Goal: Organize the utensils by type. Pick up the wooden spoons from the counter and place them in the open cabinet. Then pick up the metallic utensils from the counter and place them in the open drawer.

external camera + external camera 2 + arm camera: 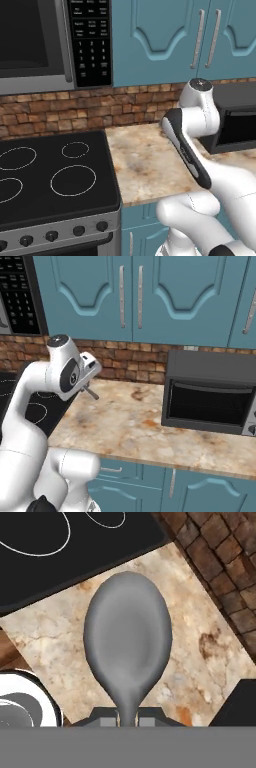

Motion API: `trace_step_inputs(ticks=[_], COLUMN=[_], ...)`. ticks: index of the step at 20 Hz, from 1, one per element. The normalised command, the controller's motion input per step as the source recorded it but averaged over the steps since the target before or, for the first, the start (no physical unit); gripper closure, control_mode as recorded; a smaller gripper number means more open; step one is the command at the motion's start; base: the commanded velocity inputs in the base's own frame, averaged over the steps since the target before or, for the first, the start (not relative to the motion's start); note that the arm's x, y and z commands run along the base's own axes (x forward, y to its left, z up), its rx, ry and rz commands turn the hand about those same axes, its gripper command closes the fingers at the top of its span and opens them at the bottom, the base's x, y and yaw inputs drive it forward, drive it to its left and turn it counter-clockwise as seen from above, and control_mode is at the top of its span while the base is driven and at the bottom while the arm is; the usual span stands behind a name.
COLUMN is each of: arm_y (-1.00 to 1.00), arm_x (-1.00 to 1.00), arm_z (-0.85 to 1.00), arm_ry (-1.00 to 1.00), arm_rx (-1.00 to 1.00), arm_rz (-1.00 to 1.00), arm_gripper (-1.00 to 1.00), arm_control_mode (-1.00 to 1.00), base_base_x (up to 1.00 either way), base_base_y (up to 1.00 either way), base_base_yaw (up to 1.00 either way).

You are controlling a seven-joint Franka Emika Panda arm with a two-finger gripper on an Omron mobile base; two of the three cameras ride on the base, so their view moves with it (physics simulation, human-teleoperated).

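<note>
The end effector (128, 718) is pinched on the thin neck of the short dark-grey metal spoon with a round bowl (128, 647), whose bowl stands out ahead of the fingertips in the hand view, so the spoon is held clear above the beige marbled stone desk (200, 662) rather than lying on it. Below it lie the desk's back corner, where the red-brown brick backsplash (220, 557) meets the stone, and the edge of the black glass stovetop (50, 567). In the right base view the hand hangs over the left end of the desk, close to the stovetop's edge, with a slim grey handle (91, 392) poking down and out from it. The chief risk, as I judge it, is the grip itself: the jaws hold only a narrow, smooth stem, with the heavy bowl far out in front, so a quick swing or a sudden turn of the wrist could make the spoon pivot or slide out and drop on the stovetop or the floor. A second risk is the route: the open drawer must be reached low down, and a wide sweep could knock the protruding bowl or handle against the desk's front edge or the dark grey toaster oven (210, 396) at the right end. A release from too high could bounce the spoon out over the drawer's low sides.
</note>
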Motion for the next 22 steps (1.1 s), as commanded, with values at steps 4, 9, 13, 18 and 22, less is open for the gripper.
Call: trace_step_inputs(ticks=[4,9,13,18,22], arm_y=[-0.01,-0.02,0.00,0.00,0.00], arm_x=[-0.43,-0.33,-0.43,-0.57,-0.47], arm_z=[0.35,0.56,0.46,0.33,0.19], arm_ry=[0.00,0.00,0.00,0.00,0.00], arm_rx=[-0.13,-0.09,-0.06,0.00,0.00], arm_rz=[0.15,0.10,0.03,0.00,0.00], arm_gripper=[1.00,1.00,1.00,1.00,1.00], arm_control_mode=[-1.00,-1.00,-1.00,-1.00,-1.00], base_base_x=[0.00,0.00,0.00,0.00,0.00], base_base_y=[0.00,0.00,0.00,0.00,0.00], base_base_yaw=[0.00,0.00,0.00,0.00,0.00])
